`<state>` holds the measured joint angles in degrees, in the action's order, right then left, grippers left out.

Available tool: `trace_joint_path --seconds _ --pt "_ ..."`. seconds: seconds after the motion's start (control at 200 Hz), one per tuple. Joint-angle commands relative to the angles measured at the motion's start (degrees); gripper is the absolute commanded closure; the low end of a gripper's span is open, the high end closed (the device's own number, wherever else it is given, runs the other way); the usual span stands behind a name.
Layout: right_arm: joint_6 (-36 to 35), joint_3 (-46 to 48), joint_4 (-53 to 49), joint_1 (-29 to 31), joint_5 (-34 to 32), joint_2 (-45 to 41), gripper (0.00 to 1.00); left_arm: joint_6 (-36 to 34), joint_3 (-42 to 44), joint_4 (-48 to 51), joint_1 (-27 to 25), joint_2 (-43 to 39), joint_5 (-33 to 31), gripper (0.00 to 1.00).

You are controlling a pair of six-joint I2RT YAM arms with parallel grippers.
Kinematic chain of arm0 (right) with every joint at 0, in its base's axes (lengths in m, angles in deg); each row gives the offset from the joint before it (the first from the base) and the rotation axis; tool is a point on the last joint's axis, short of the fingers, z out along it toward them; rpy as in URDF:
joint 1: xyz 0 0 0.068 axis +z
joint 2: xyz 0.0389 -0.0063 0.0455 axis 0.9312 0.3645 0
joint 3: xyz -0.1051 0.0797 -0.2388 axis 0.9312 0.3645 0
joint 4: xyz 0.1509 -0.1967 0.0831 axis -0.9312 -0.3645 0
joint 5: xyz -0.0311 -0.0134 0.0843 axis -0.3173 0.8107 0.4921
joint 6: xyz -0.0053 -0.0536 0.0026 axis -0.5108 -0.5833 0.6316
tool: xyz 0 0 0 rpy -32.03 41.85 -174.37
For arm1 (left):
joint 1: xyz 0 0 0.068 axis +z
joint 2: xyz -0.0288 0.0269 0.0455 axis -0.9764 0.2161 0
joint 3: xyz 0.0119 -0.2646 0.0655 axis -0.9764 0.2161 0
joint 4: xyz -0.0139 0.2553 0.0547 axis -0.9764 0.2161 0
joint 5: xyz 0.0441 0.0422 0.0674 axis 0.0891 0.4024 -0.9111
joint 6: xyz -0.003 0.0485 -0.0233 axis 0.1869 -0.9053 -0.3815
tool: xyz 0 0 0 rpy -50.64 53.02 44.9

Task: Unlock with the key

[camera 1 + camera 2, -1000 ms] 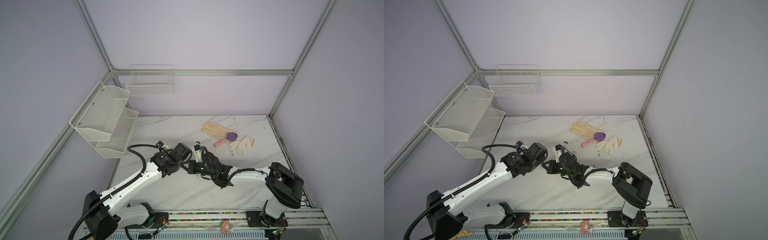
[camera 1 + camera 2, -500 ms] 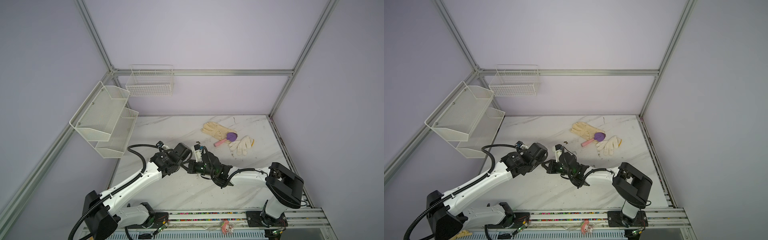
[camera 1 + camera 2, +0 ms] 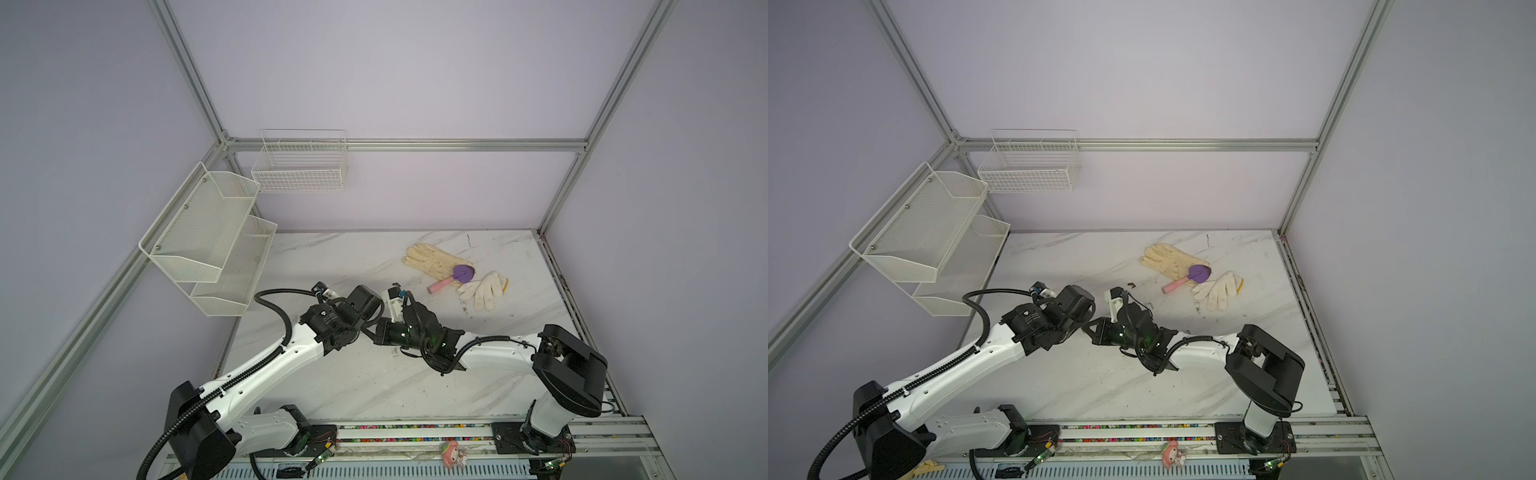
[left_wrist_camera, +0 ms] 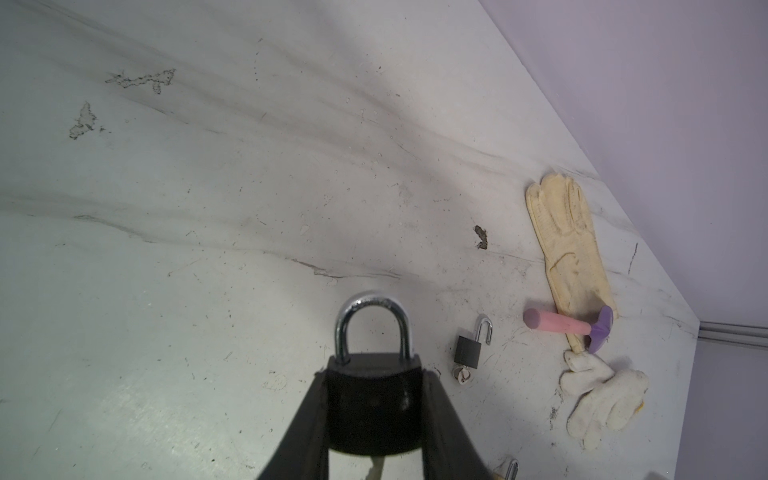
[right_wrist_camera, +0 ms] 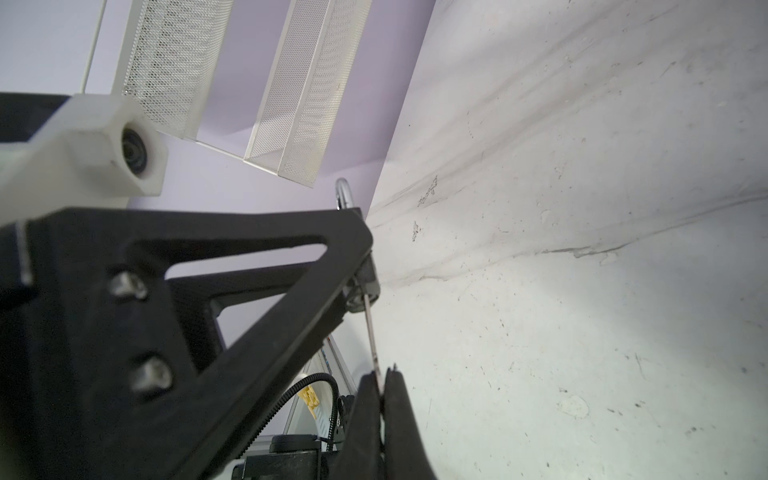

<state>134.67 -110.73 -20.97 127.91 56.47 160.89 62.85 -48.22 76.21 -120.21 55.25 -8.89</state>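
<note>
In the left wrist view my left gripper point(image 4: 374, 376) is shut on a black padlock point(image 4: 374, 411), gripping its body from both sides. The silver shackle point(image 4: 372, 316) sticks out past the fingertips and looks closed. My right gripper point(image 5: 381, 380) is shut on the thin metal key point(image 5: 371, 328). The key's blade runs up to the padlock's underside point(image 5: 365, 286), between the left gripper's fingers point(image 5: 249, 249). In both top views the two grippers meet tip to tip above the table's middle, left gripper point(image 3: 365, 322) against right gripper point(image 3: 379, 331); the padlock is hidden there.
A small open padlock point(image 4: 469, 353) with a key in it lies on the marble table point(image 4: 208, 249). Beyond it lie a yellow glove point(image 4: 569, 249), a pink-handled purple trowel point(image 4: 557, 326) and a white knit glove point(image 4: 602, 399). Mesh shelves point(image 3: 208, 241) and a wire basket point(image 3: 299, 166) hang on the walls.
</note>
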Motion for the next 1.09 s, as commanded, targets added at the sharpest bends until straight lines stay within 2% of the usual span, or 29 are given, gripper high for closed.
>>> trace_joint_path --seconds 0.0,0.305,0.485,0.68,0.785,0.895,0.98,1.09 --pt "2.1 -1.1 -0.8 -0.7 -2.2 1.3 1.0 0.0 -4.0 -0.4 0.2 -1.8 -0.2 1.0" --pt "0.6 -3.4 -4.7 -0.7 -4.2 2.2 1.0 -1.0 -5.0 -0.6 0.1 -1.1 0.9 1.0" --pt "0.6 -3.1 5.2 -0.8 -0.6 0.8 1.0 -1.5 -5.5 -0.8 -0.6 0.3 2.5 1.0" --pt "3.1 -4.9 6.1 -0.8 -1.0 -2.4 1.0 -2.3 -5.5 -0.7 -2.2 1.7 1.8 1.0" --pt "6.6 -4.0 8.2 -0.8 -4.4 -3.5 1.0 -2.5 -5.7 -0.7 -3.0 2.8 2.1 1.0" --pt "6.8 -5.4 5.8 -0.8 -8.3 -3.5 1.0 -2.5 -6.1 -0.5 -4.3 3.9 1.5 1.0" --pt "7.8 -3.9 12.1 -0.8 -9.3 -3.1 1.0 -2.3 -6.1 -0.5 -4.7 4.1 1.8 1.0" --pt "6.8 -4.5 17.4 -0.8 -7.5 -2.2 1.0 -2.5 -5.9 -0.5 -5.3 4.3 2.3 1.0"
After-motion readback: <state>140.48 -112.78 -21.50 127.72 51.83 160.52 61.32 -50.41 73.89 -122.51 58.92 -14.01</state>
